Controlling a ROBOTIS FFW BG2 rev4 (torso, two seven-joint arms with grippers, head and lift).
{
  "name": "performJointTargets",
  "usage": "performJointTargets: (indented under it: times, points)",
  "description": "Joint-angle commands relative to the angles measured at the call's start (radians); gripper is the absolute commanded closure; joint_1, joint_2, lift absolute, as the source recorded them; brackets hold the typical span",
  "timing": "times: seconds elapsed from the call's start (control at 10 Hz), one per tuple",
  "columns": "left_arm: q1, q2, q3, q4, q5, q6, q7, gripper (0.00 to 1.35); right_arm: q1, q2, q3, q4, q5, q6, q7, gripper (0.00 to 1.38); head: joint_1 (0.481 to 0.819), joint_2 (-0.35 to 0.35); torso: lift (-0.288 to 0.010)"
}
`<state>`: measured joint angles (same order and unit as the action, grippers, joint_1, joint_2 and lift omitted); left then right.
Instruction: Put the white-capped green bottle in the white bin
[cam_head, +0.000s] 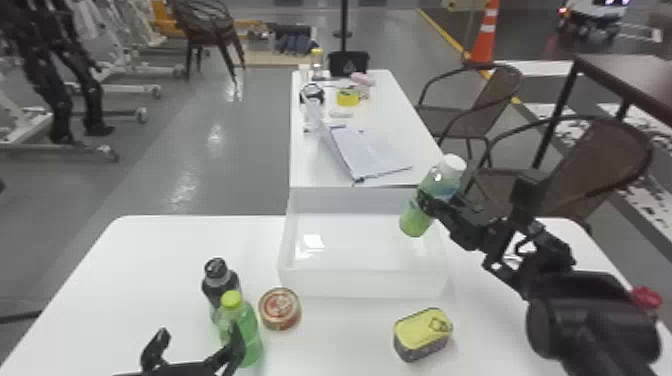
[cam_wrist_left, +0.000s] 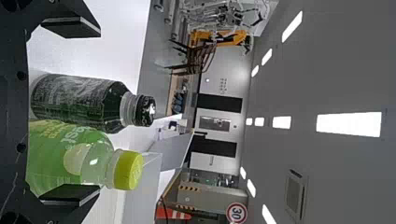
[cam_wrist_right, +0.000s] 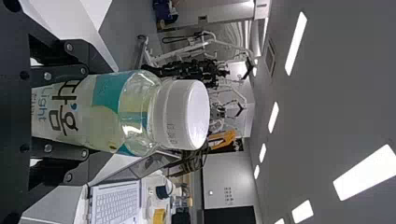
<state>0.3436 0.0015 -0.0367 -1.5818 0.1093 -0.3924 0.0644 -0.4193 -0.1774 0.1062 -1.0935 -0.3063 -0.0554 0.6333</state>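
Head view has the right tool (cam_head: 436, 202) closed around the white-capped green bottle (cam_head: 417, 220), holding it at the right end of the white bin (cam_head: 360, 284). The bottle tilts, its white cap up and leaning right and away; whether its base is above the rim or below it, I cannot tell. In the right wrist view, the tool's two fingers pinch the bottle from opposite sides, below the cap.

The left tool (cam_head: 199, 332) is at the near left, fingers spread, with a yellow-capped green bottle (cam_head: 252, 337) just beside its right finger. A dark bottle (cam_head: 219, 285) stands just beyond that one on the near worktop (cam_head: 140, 280). To their right sits a round red can (cam_head: 280, 308), and nearer than the bin, toward the right, a yellow-topped tin (cam_head: 420, 330). An open laptop (cam_head: 372, 150) lies on the far worktop (cam_head: 307, 162).
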Motion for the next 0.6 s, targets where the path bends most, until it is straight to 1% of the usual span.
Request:
performJointTargets:
  times: [0.0,0.1,0.3,0.5]
  points:
    - [-0.001,-0.004,-0.002,0.000,0.003,0.003,0.000,0.13,-0.035,0.003,0.004,0.030,0.053,0.046,-0.014,0.85,0.549,0.000,-0.100]
    - [-0.005,-0.004,-0.005,0.002,0.004,0.006,0.000,0.13,-0.052,0.004,0.004,0.055,0.069,0.052,-0.024,0.85,0.549,0.000,-0.100]
    - [-0.012,-0.004,-0.011,0.006,0.012,0.006,0.002,0.13,-0.095,0.015,0.041,0.129,0.067,0.037,-0.030,0.85,0.549,0.000,-0.100]
    - [-0.020,-0.004,-0.039,0.009,0.032,0.003,0.025,0.13,-0.118,0.024,0.075,0.181,0.032,0.019,-0.032,0.85,0.549,0.000,-0.100]
